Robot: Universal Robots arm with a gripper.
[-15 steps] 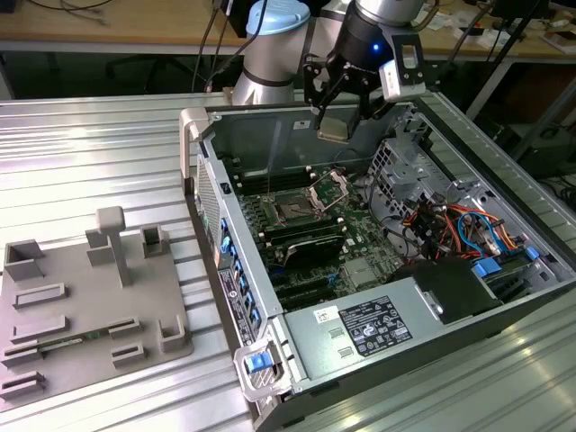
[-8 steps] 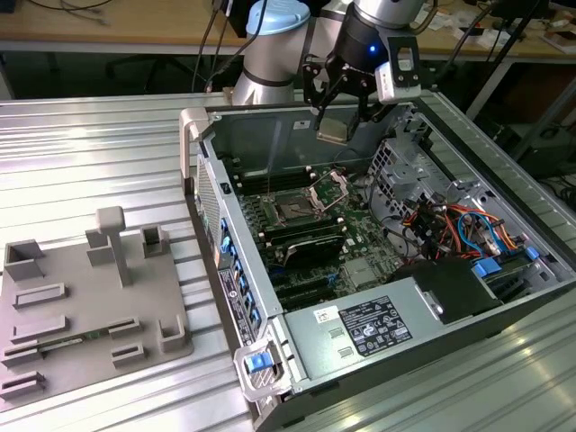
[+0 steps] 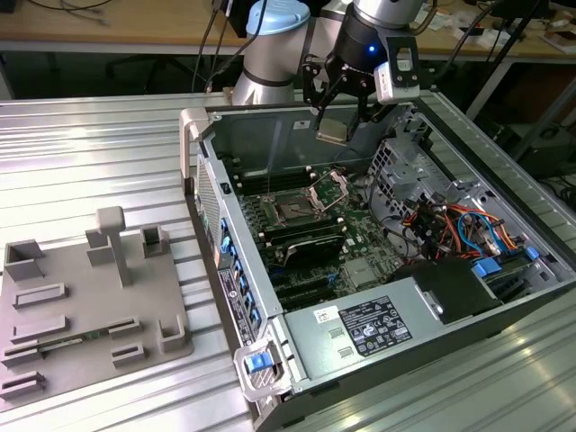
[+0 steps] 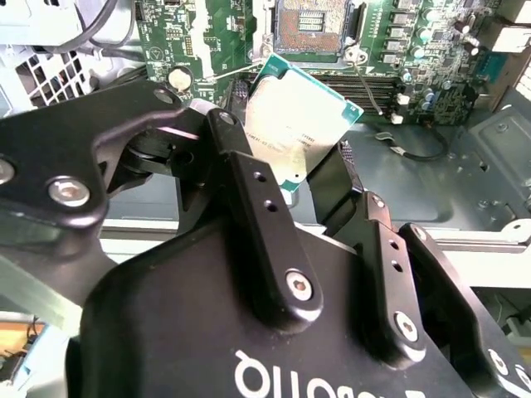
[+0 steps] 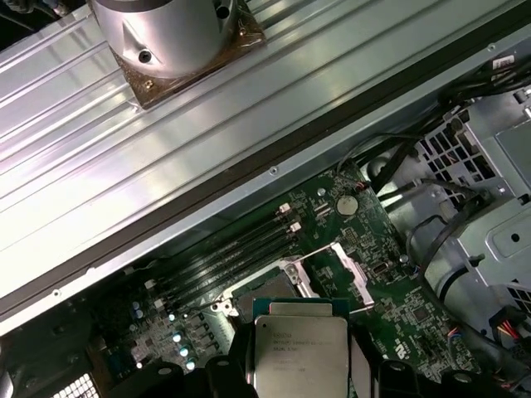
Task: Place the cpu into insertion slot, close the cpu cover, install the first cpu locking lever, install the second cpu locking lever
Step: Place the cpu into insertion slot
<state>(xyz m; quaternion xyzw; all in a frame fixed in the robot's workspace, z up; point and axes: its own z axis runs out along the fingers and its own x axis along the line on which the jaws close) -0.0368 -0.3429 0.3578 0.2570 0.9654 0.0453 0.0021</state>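
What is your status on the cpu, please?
Pincer shut on cpu, aloft. Slot bare, cover raised. Nothing seen between cpu and slot.

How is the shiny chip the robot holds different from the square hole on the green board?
The cpu has a smooth silver-grey top; the insertion slot is dark inside with a silvery rim. The cpu is up in the air, pinched by the gripper; the insertion slot lies flat in the green board, uncovered. Both are square.
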